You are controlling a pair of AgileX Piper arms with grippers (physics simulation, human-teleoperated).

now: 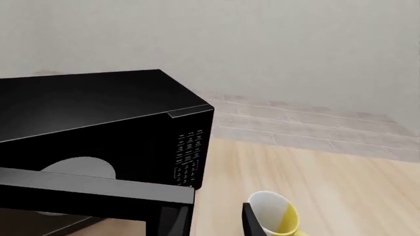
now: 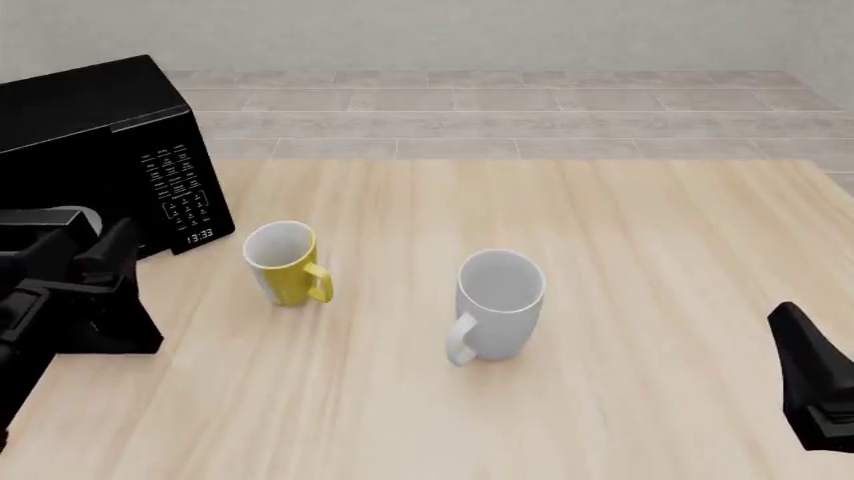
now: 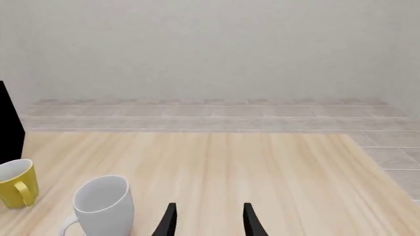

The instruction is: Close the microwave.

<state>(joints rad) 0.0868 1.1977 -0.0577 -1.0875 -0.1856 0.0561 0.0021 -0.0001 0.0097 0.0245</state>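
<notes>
The microwave [image 2: 94,110] is a glossy black box at the table's far left, with its keypad panel [image 2: 180,195] facing right. In the left wrist view the microwave [image 1: 85,105] has its door [image 1: 98,189] swung open toward me, showing the white turntable [image 1: 78,167] inside. My left gripper [image 1: 210,223] is open at the door's free edge. One finger [image 1: 253,223] shows beside that edge, while the other is lost against the dark door. In the front view the left gripper [image 2: 107,255] sits just before the microwave. My right gripper [image 3: 208,223] is open and empty, low at the near right [image 2: 798,340].
A yellow mug [image 2: 283,260] stands just right of the microwave, close to the left fingers [image 1: 276,214]. A pale grey mug [image 2: 498,300] stands mid-table, also in the right wrist view [image 3: 102,201]. The wooden table [image 2: 641,230] ends at a tiled floor behind.
</notes>
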